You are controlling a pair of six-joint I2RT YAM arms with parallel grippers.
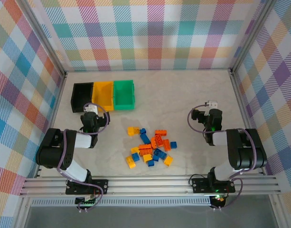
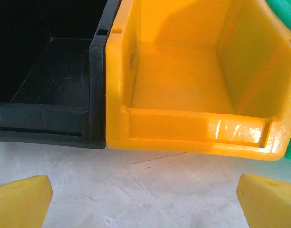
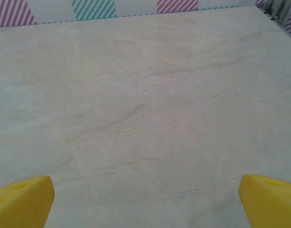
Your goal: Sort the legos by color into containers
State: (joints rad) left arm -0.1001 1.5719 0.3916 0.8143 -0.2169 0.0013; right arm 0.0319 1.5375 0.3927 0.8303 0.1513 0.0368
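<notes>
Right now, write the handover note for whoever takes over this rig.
Left gripper: open, empty, facing the black bin and yellow bin.
Right gripper: open, empty, over bare table.
Bricks: yellow, blue and orange, in one loose pile mid-table between the arms.
Green bin: joined beside the yellow bin. No bricks visible in any bin.
Done: nothing sorted.
To do: every brick.
</notes>
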